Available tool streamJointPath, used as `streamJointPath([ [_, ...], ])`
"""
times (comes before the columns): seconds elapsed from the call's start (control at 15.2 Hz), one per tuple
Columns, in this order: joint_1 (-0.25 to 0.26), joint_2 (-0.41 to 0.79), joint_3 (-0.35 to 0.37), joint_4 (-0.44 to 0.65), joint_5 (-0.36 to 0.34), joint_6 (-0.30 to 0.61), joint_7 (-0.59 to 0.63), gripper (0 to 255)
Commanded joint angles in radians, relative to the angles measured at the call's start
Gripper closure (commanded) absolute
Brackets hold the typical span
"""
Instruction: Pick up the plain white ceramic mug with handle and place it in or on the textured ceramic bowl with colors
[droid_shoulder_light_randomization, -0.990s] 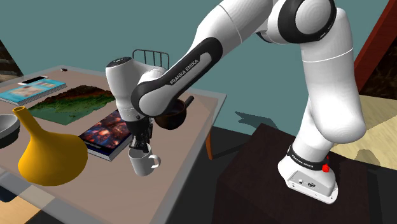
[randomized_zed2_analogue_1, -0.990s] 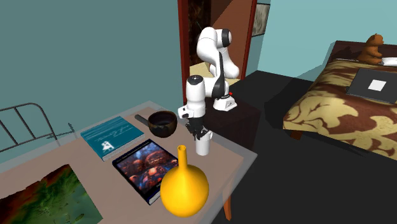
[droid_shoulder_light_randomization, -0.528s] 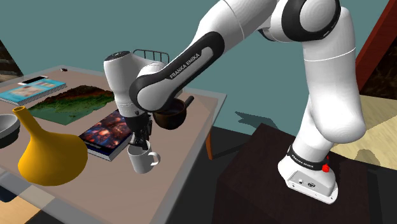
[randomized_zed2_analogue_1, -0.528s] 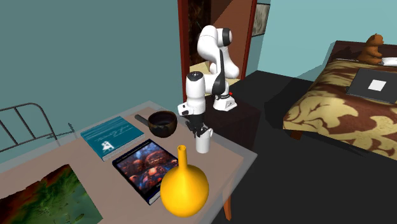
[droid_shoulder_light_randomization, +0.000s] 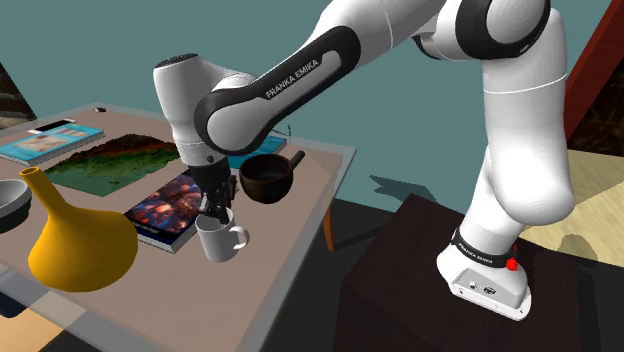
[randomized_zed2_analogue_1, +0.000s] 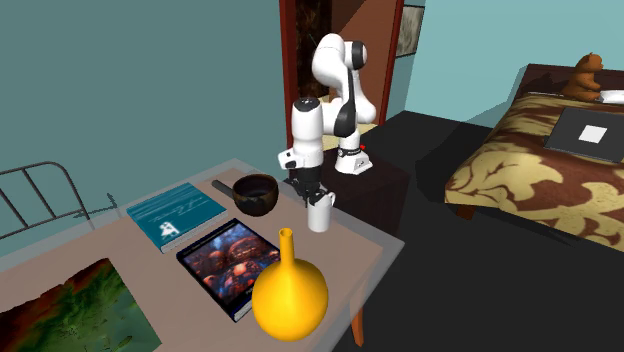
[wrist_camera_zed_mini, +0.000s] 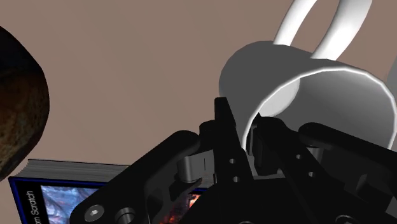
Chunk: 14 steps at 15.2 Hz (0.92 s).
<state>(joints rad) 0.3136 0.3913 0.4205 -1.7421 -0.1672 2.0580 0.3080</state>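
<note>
1. A white arm (droid_shoulder_light_randomization: 300, 75) reaches from its stand (droid_shoulder_light_randomization: 487, 280) down to a beige worktop (droid_shoulder_light_randomization: 312, 185) and ends in a black gripper (droid_shoulder_light_randomization: 216, 205).
2. The gripper points straight down and pinches the rim of a white mug (droid_shoulder_light_randomization: 218, 242).
3. In the wrist view the gripper (wrist_camera_zed_mini: 245, 137) has one finger (wrist_camera_zed_mini: 224, 127) outside the wall of the mug (wrist_camera_zed_mini: 254, 70) and the other inside. The thin wall is clasped between them.
4. The mug hangs upright below the gripper, close over the worktop near its front edge. Its base is clear of the surface.
5. Its handle (droid_shoulder_light_randomization: 240, 238) points to the shoulder view's right, on the side away from the pinched rim.
6. A dark brown bowl (droid_shoulder_light_randomization: 266, 180) with a short side handle sits on the worktop just beside the mug, apart from it.
7. In the second exterior view the bowl (randomized_zed2_analogue_1: 257, 193) is to the left of the mug (randomized_zed2_analogue_1: 318, 215) and the gripper (randomized_zed2_analogue_1: 313, 197).
8. A book (droid_shoulder_light_randomization: 165, 210) with a colourful cover lies flat on the other side of the mug, close by.
9. A yellow vase (droid_shoulder_light_randomization: 75, 245) with a narrow neck stands beyond the book, at the shoulder view's left.
10. A teal book (randomized_zed2_analogue_1: 180, 215) lies near the bowl, and a green map (droid_shoulder_light_randomization: 115, 160) lies further along the worktop.
11. A bed (randomized_zed2_analogue_1: 520, 175) with a patterned gold cover stands at the second exterior view's right.
</note>
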Motion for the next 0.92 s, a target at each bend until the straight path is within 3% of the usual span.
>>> streamJointPath([
  [0.0, -0.002, -0.011, 0.002, 0.012, 0.006, -0.022, -0.004, 255],
  [0.86, -0.006, -0.063, 0.015, 0.117, 0.034, -0.175, -0.022, 255],
])
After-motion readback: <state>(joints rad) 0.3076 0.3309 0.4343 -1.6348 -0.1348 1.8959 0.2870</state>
